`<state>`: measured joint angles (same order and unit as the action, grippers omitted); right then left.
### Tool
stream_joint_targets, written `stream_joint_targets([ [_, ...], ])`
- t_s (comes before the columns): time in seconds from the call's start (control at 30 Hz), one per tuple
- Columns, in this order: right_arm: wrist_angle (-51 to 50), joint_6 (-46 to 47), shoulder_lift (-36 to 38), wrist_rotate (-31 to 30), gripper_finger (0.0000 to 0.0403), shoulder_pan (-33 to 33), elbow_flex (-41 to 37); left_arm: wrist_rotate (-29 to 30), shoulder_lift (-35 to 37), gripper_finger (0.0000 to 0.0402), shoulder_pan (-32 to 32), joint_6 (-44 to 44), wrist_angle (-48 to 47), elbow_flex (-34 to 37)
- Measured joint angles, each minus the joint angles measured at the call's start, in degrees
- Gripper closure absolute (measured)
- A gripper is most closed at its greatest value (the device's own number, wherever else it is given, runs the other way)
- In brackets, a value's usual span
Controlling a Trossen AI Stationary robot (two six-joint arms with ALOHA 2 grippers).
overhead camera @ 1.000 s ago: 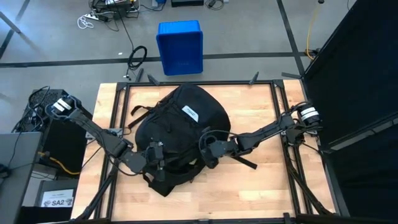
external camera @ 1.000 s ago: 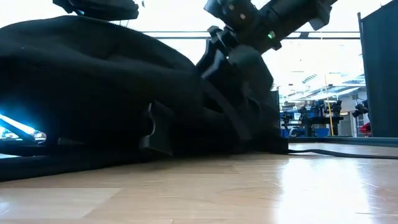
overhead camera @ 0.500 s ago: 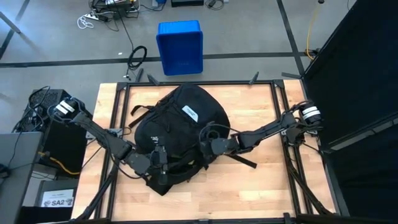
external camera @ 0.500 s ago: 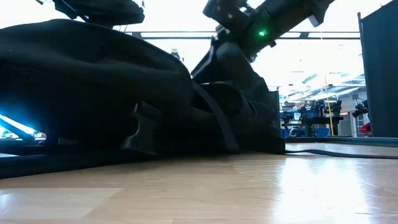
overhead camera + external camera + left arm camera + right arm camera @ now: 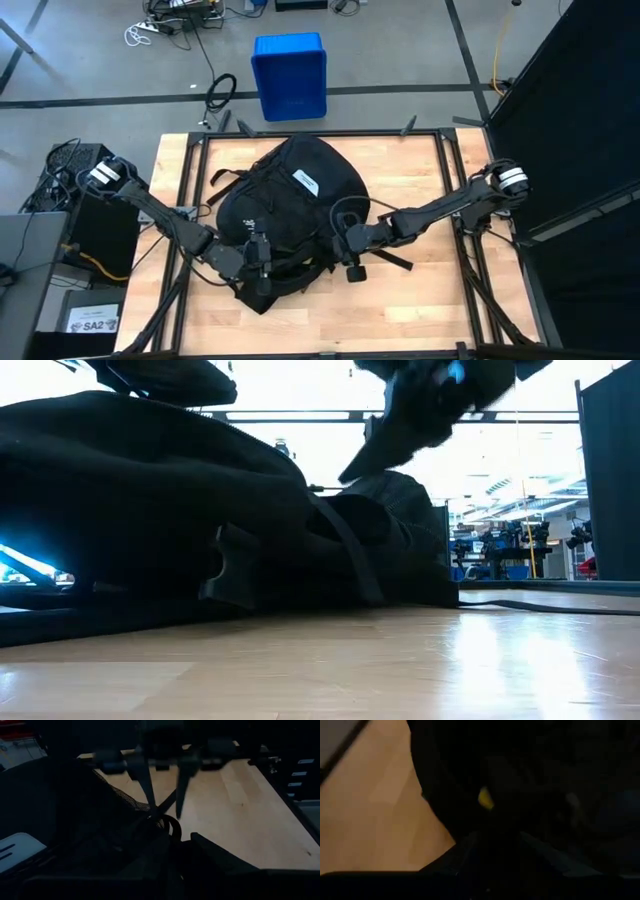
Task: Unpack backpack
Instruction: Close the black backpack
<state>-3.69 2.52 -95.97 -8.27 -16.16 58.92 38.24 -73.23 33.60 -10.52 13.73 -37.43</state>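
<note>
The black backpack (image 5: 290, 195) lies flat on the wooden table, its white label (image 5: 306, 182) facing up. My left gripper (image 5: 262, 268) sits at the backpack's near end and is part open on its fabric. My right gripper (image 5: 347, 250) hovers at the backpack's near right side. In the left wrist view its two fingers (image 5: 165, 811) point down with a gap between them, and a thin black strap (image 5: 162, 810) crosses that gap above a cord loop (image 5: 171, 826). A small yellow spot (image 5: 485, 798) shows in the dark right wrist view. My left gripper is on the fabric at the backpack's near end (image 5: 268, 280), coming nearly level from the table's left. The gripper and the dark fabric hide the place of contact. The backpack rests on the table. Whether my right gripper touches the strap between its fingers, I cannot tell.
A blue bin (image 5: 289, 75) stands on the floor beyond the table's far edge. A loose strap (image 5: 540, 603) trails on the table at the right. A buckle (image 5: 228, 565) hangs at the backpack's near side. Bare wood (image 5: 430, 300) lies near and right of the backpack.
My right gripper has rolled about its own line and gone a little toward the table's right and near edges, rising off the backpack. The hump of fabric under it has sunk, and the buckle has shifted slightly.
</note>
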Motion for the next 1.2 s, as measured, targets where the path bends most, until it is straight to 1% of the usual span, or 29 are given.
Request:
stream_joint_targets([
  [0.13,2.5,1.96,-2.3,0.63,0.0273,-0.58,0.02,0.0,0.0,0.0341,-0.06,-0.09,0.05,0.0],
  [0.43,3.0,8.47,-2.88,1.25,0.0252,1.27,0.02,0.02,0.0,0.0341,-0.17,-0.15,-0.18,0.0],
  [0.6,3.91,10.49,-5.62,3.95,0.0235,2.39,0.04,0.02,-0.27,0.0341,-0.17,-0.2,-0.2,0.0],
  [0.77,6.72,11.17,-8.36,9.45,0.0215,3.41,0.09,0.02,-0.28,0.0341,-0.17,-0.2,-0.41,0.0],
  [0.87,7.58,11.09,-8.62,9.86,0.0213,3.73,0.02,0.04,-0.28,0.0341,-0.22,-0.2,-0.48,0.0],
  [0.93,7.91,10.41,-8.67,10.03,0.0228,3.93,0.02,0.03,-0.3,0.0341,-0.22,-0.2,-0.54,0.0],
  [1.0,8.09,9.51,-8.55,10.03,0.0259,3.96,0.0,0.06,-0.29,0.0341,-0.22,-0.2,-0.46,0.0],
  [1.17,8.41,7.65,-6.86,12.29,0.0377,3.96,-0.02,0.04,-0.28,0.0341,-0.24,-0.2,-0.27,0.0],
  [1.2,8.57,7.26,-6.42,12.55,0.039,3.96,-0.02,0.04,-0.28,0.0341,-0.23,-0.2,-0.23,0.0],
])
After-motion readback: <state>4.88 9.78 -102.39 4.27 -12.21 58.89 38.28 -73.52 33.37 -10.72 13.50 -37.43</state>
